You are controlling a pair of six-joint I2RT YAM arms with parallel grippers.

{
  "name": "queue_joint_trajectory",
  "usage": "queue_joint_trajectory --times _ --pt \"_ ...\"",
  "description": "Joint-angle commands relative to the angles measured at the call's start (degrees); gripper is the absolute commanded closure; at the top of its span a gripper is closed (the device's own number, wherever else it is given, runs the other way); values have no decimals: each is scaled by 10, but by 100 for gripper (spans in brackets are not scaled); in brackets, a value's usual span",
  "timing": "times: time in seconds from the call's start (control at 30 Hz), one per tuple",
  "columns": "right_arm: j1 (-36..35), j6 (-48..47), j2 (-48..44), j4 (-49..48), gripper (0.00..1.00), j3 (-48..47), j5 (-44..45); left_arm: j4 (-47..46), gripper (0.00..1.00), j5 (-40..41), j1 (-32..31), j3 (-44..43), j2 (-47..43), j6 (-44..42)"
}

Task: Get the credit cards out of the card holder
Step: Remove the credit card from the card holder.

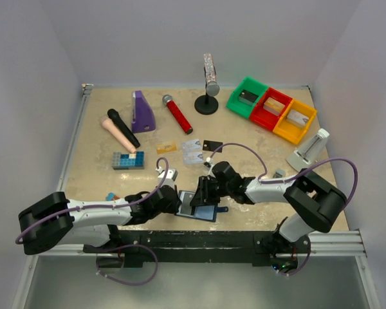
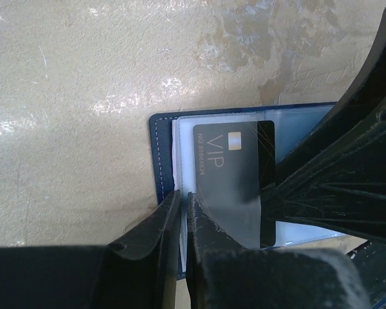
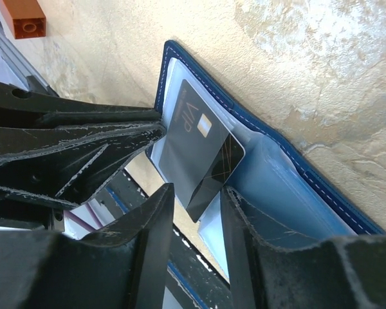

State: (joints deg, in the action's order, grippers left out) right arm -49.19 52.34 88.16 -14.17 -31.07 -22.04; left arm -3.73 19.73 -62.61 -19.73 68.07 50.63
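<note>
Card holder is pinched by left gripper; right gripper straddles black card.

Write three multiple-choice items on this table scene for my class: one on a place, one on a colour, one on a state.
1. Where does the dark navy folding card holder lie? A by the near edge of the beige table, between the left gripper and right gripper; B at the far left corner; C against the far edge.
2. What colour is the thin flat VIP card in its clear pocket? A orange-gold; B black; C red.
3. How does the left gripper stand? A wide open in the air; B shut on the holder's edge; C shut on nothing, lifted high.
Key: 1 A, the top view shows it between the arms' tips. 2 B, both wrist views show it black. 3 B, the left wrist view shows its fingers pinching the holder's edge.
</note>
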Motion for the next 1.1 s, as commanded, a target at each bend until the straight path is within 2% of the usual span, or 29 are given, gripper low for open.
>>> queue_joint_trajectory --times 0.0,0.13,0.2,0.5,1.07 --pt "-2 21 3 -35 63 14 8 -1 87 -13 2 21 4 20" --pt "-2 28 -2 -47 71 22 9 -1 88 -13 2 28 3 24" --pt "-2 30 -5 -58 71 27 9 -3 88 -12 2 32 4 25" --pt "1 58 -3 -118 66 50 5 -4 89 -14 2 41 3 32" --pt "16 104 33 -288 67 88 -19 -15 89 -17 2 69 2 52"
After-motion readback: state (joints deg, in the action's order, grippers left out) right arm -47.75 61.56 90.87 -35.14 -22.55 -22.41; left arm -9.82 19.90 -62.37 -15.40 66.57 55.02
